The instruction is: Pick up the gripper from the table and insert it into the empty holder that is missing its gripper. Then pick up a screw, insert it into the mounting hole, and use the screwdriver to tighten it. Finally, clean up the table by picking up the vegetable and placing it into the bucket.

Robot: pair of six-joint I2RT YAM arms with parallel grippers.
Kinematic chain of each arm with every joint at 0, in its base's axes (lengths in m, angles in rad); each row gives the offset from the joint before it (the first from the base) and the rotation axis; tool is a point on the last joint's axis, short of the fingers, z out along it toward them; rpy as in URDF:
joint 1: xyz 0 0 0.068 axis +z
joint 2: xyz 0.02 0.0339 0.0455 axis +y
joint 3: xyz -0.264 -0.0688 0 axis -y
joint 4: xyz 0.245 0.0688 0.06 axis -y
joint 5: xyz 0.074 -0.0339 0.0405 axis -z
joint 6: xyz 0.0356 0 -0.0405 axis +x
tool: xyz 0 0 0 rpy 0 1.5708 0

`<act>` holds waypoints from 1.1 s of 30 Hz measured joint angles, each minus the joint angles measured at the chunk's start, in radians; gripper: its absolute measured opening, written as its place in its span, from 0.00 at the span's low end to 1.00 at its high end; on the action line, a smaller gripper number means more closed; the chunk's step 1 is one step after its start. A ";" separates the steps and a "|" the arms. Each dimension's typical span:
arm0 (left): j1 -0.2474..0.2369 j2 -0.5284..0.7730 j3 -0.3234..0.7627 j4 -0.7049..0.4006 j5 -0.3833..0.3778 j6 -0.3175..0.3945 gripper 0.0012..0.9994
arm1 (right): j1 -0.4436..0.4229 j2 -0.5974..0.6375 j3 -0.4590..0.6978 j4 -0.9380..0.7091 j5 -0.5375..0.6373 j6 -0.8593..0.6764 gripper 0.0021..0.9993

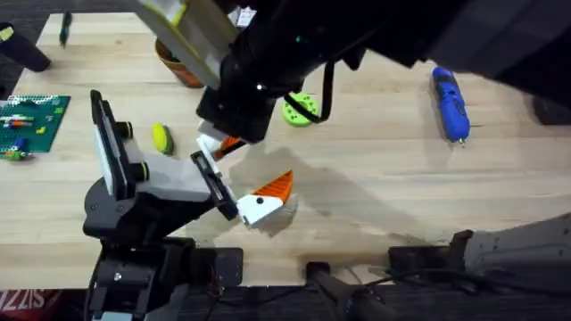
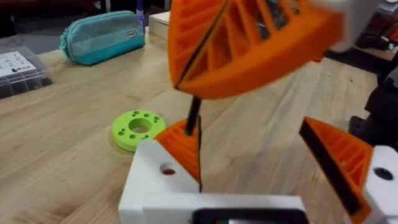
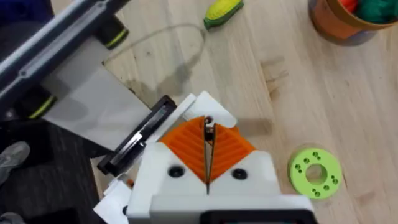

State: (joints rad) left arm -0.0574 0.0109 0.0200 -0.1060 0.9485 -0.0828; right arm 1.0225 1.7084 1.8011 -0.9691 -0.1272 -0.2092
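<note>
**Reaching across to the holder**

Stretched from the far right over the table's middle, wrist bent down. Right gripper (image 3: 208,149) clamped on a dark pin (image 2: 193,115). Left gripper (image 2: 267,168) spread wide beneath. Bucket (image 1: 178,67) at the back, screwdriver (image 1: 451,102) far right, vegetable (image 1: 161,138) beside the left arm. Pin poised just over the holder (image 2: 155,183), with the gripper (image 2: 180,142) seated in it.

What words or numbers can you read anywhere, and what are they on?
No text can be read for sure.
Label on the clear box: printed lines, too small to read.
Tag on the teal pouch: too blurred to read.
White letters on the red strip at the overhead view's lower left corner: cut off by the edge, not readable.
</note>
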 joint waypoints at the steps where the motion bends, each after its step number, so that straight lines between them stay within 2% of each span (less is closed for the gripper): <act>1: 0.000 0.000 0.000 0.000 0.000 0.000 0.99 | 0.005 0.000 0.000 0.001 0.000 0.000 0.00; 9: 0.000 0.000 0.000 0.000 0.000 0.000 0.99 | 0.037 0.002 0.000 0.012 0.000 0.000 0.00; 33: 0.000 0.000 0.000 0.000 0.000 0.000 0.99 | 0.037 0.031 0.001 0.011 0.060 0.000 0.00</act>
State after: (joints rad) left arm -0.0574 0.0110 0.0200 -0.1061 0.9485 -0.0830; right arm 1.0599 1.7397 1.8017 -0.9577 -0.0672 -0.2090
